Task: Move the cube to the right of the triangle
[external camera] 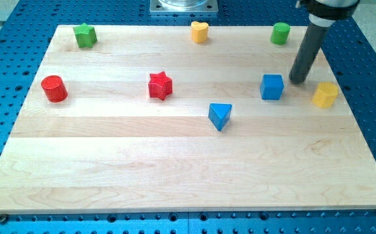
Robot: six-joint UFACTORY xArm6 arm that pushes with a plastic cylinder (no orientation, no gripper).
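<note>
The blue cube (272, 86) sits on the wooden surface (175, 169) toward the view's right, up and right of the blue triangle (220, 116). My tip (298, 80) rests just right of the cube, seemingly not touching it, with a yellow block (325, 95) beyond. There is no pincer, only the rod, holding nothing.

Pale wood-grain board (175, 175) sitting on a blue perforated table (370, 39). Blocks showing: blue cube (272, 86), blue triangle (220, 116), red star (161, 85), red cylinder (54, 88), green star (84, 35), green cylinder (280, 32), yellow heart (200, 31), yellow hexagonal block (325, 94). Dark grey rod.
</note>
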